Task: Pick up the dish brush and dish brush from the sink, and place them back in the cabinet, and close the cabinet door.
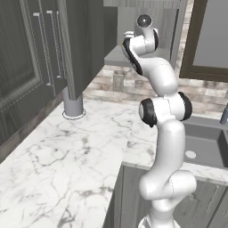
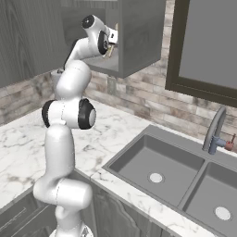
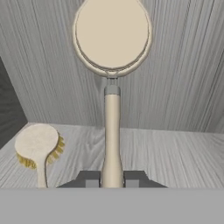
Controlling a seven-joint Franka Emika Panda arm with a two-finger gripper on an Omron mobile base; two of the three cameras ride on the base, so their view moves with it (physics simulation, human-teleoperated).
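The gripper (image 3: 112, 178) pinches one brush (image 3: 112, 39) by its handle, head toward twelve o'clock inside the cabinet (image 3: 183, 87), ready to set down; the other brush (image 3: 36, 141) lies at eight o'clock on the shelf (image 3: 166, 153).

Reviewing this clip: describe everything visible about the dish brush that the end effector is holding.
The held dish brush has a round, flat, pale cream head with a thin darker rim, joined by a small grey collar to a slim light wooden handle. The end effector is shut on the lower handle, its fingers pressing both sides. In the hand view the brush points straight away from the hand, head toward the grey wood-grain back of the cabinet, above the shelf. A second dish brush lies on that shelf beside it, not touching.
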